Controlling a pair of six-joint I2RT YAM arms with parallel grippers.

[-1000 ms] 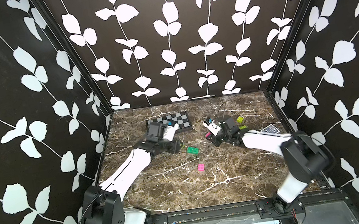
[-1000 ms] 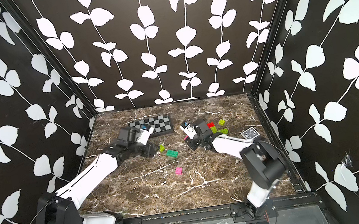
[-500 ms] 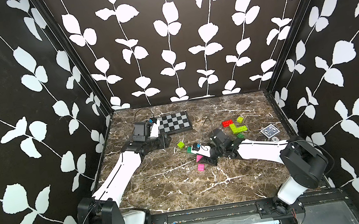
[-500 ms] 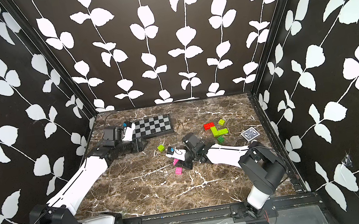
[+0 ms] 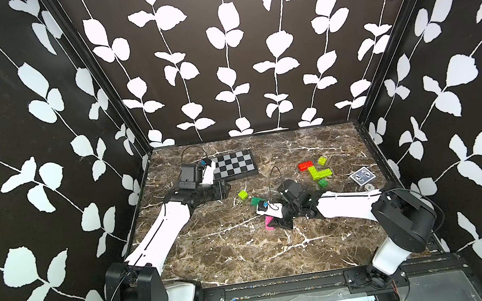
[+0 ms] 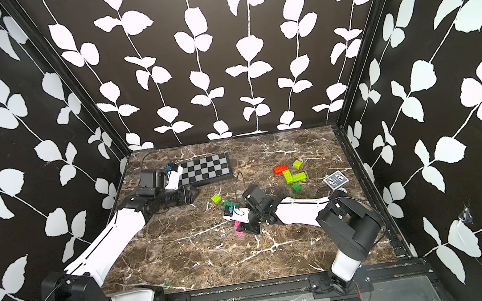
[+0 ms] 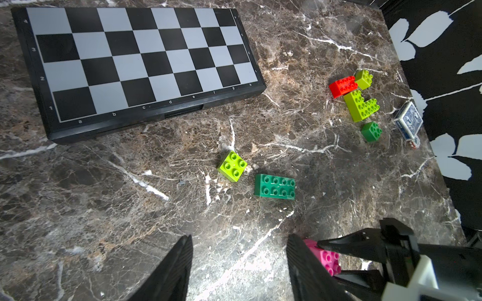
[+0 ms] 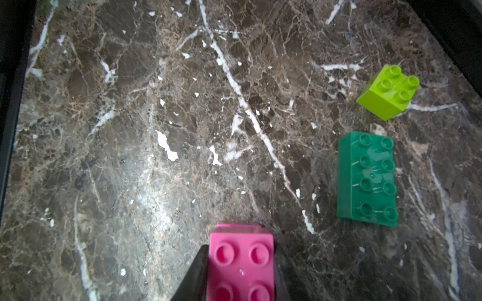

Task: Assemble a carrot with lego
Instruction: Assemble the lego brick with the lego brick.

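Observation:
The lego lies as loose bricks; no built carrot shows. My right gripper [image 5: 273, 222] [image 8: 241, 251] is shut on a pink brick [image 5: 268, 223] [image 6: 238, 228] [image 8: 241, 263] at the middle of the table, on or just above another pink brick. Just behind it lie a dark green long brick [image 5: 256, 201] [image 8: 366, 178] and a lime square brick [image 5: 242, 194] [image 8: 388, 91]. My left gripper [image 5: 228, 188] [image 7: 238, 237] stands open and holds nothing, left of those bricks, beside the chessboard.
A chessboard [image 5: 234, 165] lies at the back left. At the back right sit a red brick [image 5: 305, 165], a lime L-shaped piece [image 5: 320, 172], a small lime brick [image 5: 322, 160] and a green square brick [image 5: 323, 183]. A card deck [image 5: 362, 177] lies by the right wall.
My right arm has swung from the back-right bricks to the pink brick at the middle. My left arm has drawn back leftward beside the chessboard.

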